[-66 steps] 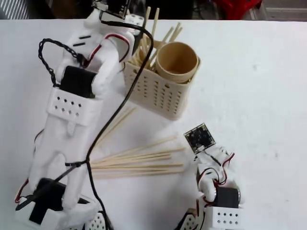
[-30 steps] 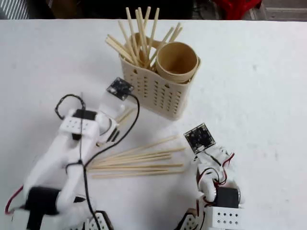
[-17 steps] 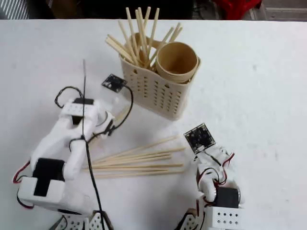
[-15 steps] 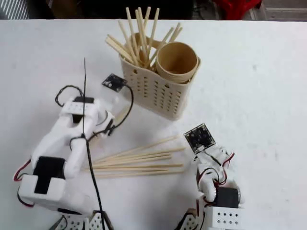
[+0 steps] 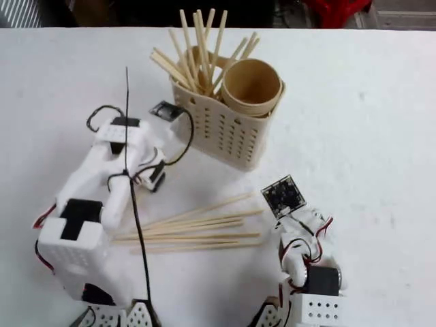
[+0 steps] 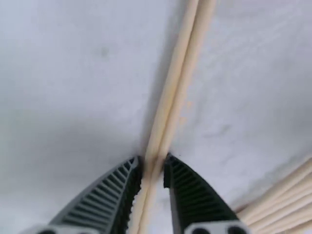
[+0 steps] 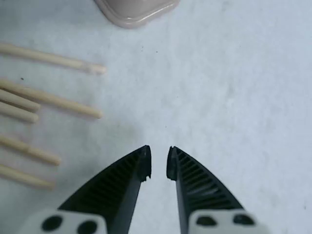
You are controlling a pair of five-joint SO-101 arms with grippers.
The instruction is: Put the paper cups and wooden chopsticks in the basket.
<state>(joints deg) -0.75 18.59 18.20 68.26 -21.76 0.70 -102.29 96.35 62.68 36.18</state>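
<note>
— Well, progress?
— Tan paper cups [image 5: 251, 85] stand in the cream perforated plastic basket [image 5: 225, 133]; pale wooden chopsticks [image 5: 197, 228] lie loose nearby.
— Grippers?
— The left gripper [image 6: 152, 168] pinches two chopsticks [image 6: 178, 92]; the right gripper [image 7: 159, 163], barely parted, holds nothing.

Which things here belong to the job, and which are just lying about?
Job:
- basket
- paper cups nested in it
- upright chopsticks in it
- loose chopsticks lying on the table
- chopstick pair in the left gripper

Just there:
- table
- red object beyond its far edge
</note>
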